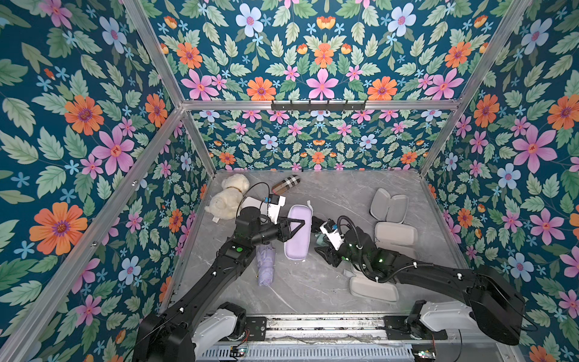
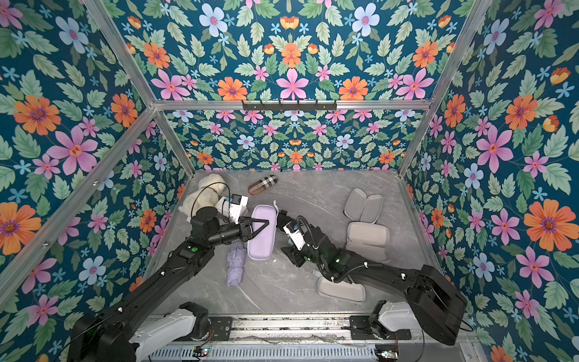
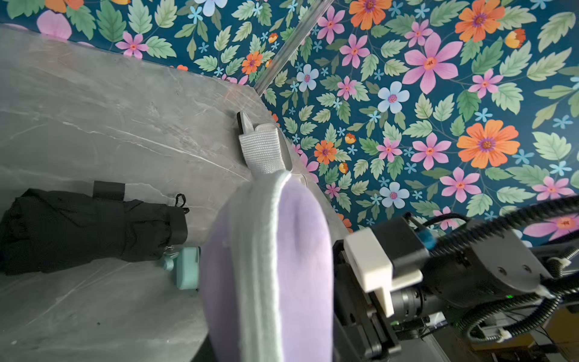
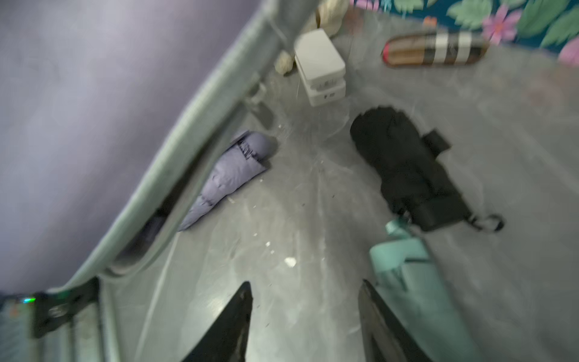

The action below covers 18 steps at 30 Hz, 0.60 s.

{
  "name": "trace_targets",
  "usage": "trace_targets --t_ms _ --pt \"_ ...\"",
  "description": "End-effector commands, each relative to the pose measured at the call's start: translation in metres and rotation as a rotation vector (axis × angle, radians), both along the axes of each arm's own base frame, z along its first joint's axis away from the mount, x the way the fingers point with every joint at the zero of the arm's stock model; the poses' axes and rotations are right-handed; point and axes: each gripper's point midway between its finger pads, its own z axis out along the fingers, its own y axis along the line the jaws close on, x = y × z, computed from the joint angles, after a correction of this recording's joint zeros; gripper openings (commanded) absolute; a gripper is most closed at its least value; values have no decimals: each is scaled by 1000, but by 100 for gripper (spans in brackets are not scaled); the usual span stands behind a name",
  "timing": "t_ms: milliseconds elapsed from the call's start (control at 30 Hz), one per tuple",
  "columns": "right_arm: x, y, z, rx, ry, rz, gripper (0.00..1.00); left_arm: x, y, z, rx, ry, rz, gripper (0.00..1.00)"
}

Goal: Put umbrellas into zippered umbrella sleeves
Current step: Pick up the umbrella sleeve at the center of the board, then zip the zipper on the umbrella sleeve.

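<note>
A lavender zippered sleeve (image 1: 297, 232) (image 2: 261, 235) is held up above mid-table with its halves together. My left gripper (image 1: 297, 227) is shut on its side, and in the left wrist view the sleeve (image 3: 300, 250) hides most of the fingers. A lavender umbrella (image 1: 265, 263) (image 4: 232, 169) lies left of the sleeve. On its right are the black umbrella (image 3: 78, 225) (image 4: 407, 172) and the mint green umbrella (image 4: 416, 275). My right gripper (image 1: 319, 250) (image 4: 305, 282) is open and empty over bare table, beside the mint one. Three sleeves lie open at right, grey lining up (image 1: 388, 205) (image 1: 396, 235) (image 1: 372, 290).
A white plush toy (image 1: 230, 196) and a tan plaid capsule (image 1: 285, 184) lie at the back. A white box (image 4: 319, 65) stands near the plush, mostly hidden by my left arm in both top views. Floral walls close three sides.
</note>
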Motion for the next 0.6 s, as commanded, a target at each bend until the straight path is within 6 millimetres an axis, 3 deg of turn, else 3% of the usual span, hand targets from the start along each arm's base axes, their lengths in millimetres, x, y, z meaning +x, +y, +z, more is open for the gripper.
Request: trace_targets --t_ms 0,400,567 --pt "32 2 46 -76 -365 -61 47 -11 -8 14 -18 -64 -97 26" --pt "12 24 79 -9 -543 35 39 -11 -9 3 -4 -29 -104 26" --pt "9 32 86 27 -562 51 27 -11 -10 -3 -15 -9 -109 26"
